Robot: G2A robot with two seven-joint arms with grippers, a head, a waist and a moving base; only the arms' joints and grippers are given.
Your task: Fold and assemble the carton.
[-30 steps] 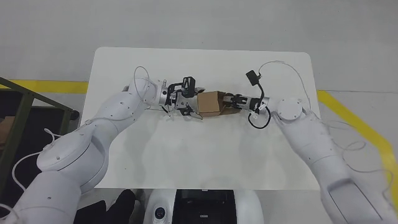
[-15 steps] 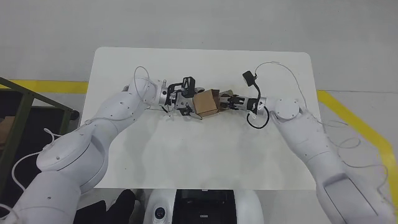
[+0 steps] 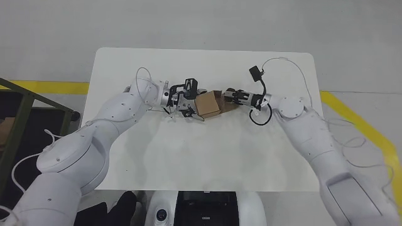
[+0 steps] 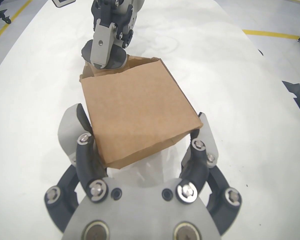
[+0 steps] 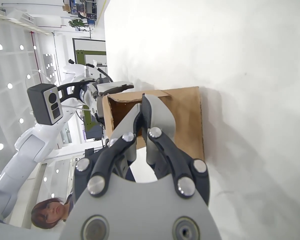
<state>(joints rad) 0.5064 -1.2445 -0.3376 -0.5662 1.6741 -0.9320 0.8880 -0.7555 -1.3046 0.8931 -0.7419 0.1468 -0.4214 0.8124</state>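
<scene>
Left end effector [image 4: 140,113]: clamped on the carton [image 3: 206,103], one finger on each side of its near end.
Right end effector [image 5: 141,107]: fingers together at the carton's open end; whether a flap sits between the pads is hidden.
Carton: brown, at mid-bench [image 3: 188,157] between both arms; underside hidden, inside dark, far flaps partly covered.

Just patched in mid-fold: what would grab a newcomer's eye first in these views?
The brown carton sits at the middle of the white table, caught between both arms. The left gripper clasps one end between spread fingers. The right gripper, fingers shut together, has its tips at the open end opposite.
</scene>
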